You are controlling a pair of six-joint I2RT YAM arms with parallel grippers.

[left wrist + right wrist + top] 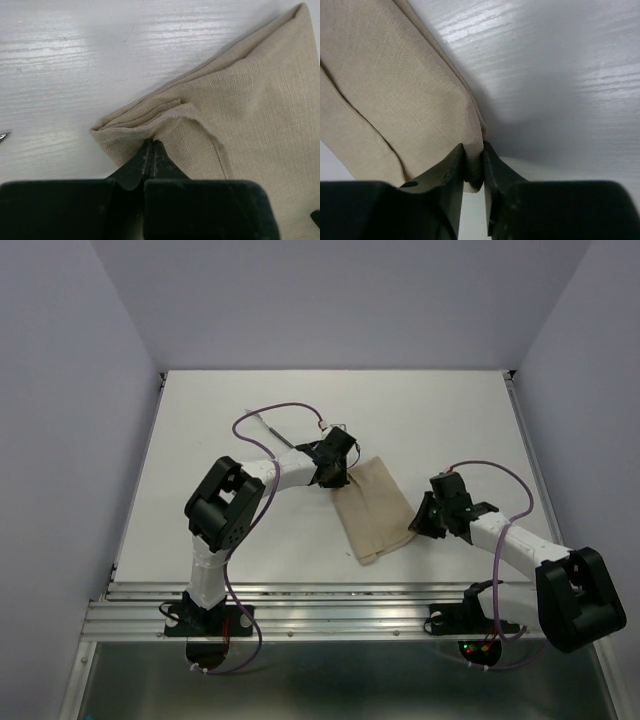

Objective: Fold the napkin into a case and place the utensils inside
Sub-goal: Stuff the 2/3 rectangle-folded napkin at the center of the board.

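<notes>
Left tool [151, 146] and right tool [474, 161] each pinch napkin [370, 508] edges, clear only from wrists

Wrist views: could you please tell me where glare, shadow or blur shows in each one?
Left wrist: streaky glare on the table, napkin weave sharp, left gripper a dark, soft-edged mass. Right wrist: glare bands top centre, a soft shadow beside the napkin's edge, right gripper underexposed and slightly blurred.
</notes>
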